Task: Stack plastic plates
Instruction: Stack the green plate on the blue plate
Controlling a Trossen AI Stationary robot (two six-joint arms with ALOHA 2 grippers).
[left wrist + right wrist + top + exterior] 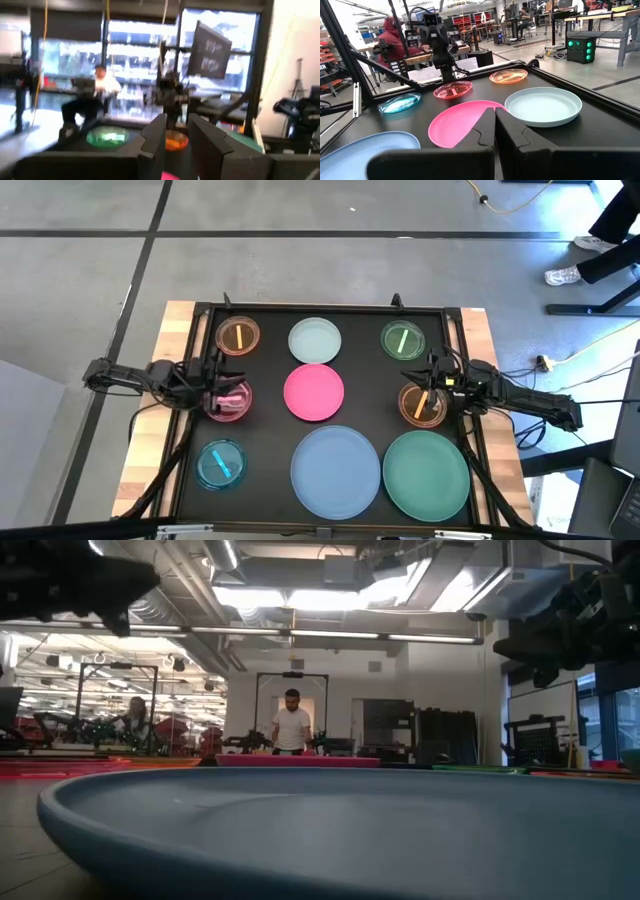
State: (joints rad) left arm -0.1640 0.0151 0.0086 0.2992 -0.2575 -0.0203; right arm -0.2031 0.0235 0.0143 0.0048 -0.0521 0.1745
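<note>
Starting nearest you on the bench: cyan small plate at the left, light blue large plate in the middle, teal-green large plate at the right, all lying flat and apart. Next row back, your left tool sits over the pink small plate; its fingers stand a little apart with nothing between them. Hot pink medium plate lies in the centre. Your right tool hangs over the amber small plate, fingers pressed together and gripping nothing. Far row: orange small plate, pale mint medium plate, green small plate. No plate is stacked yet. Beyond the bench, the low view shows a person standing.
</note>
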